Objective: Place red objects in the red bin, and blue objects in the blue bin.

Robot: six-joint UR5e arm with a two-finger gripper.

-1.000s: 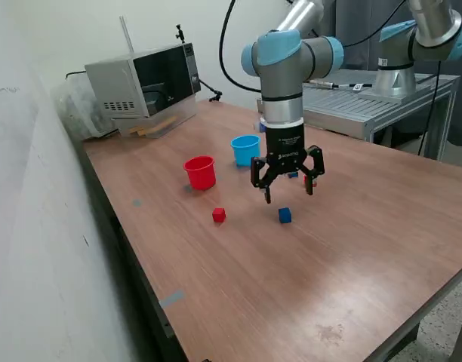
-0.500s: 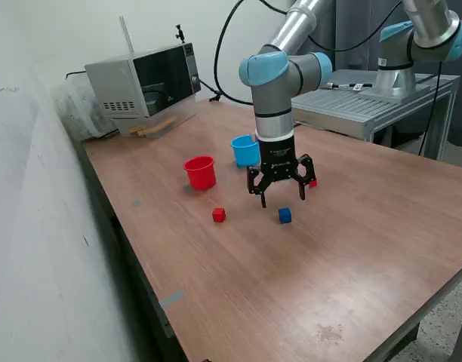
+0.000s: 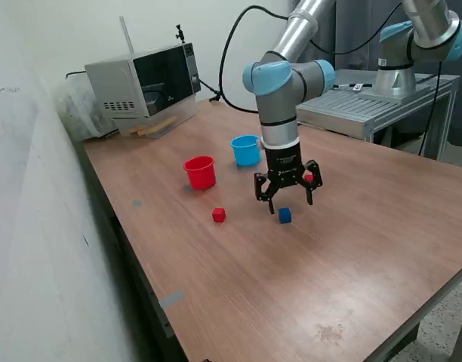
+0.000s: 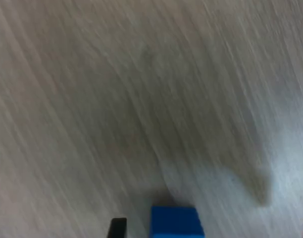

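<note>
Blue cube point(image 3: 284, 216) sits on the table point(image 3: 352, 256), near the exterior view's middle, with the gripper point(image 3: 289, 197) hovering just above it, jaws spread and empty. Red cube point(image 3: 219, 216) lies to its left; red cup point(image 3: 200, 172) and blue cup point(image 3: 246, 150) stand farther back. From the wrist, the blue cube point(image 4: 175, 222) looks off-centre between the fingers, so a fingertip could clip and shove it.

Two cups point(image 3: 200, 172) stand behind two cubes point(image 3: 219, 216) on the table point(image 3: 352, 249).
</note>
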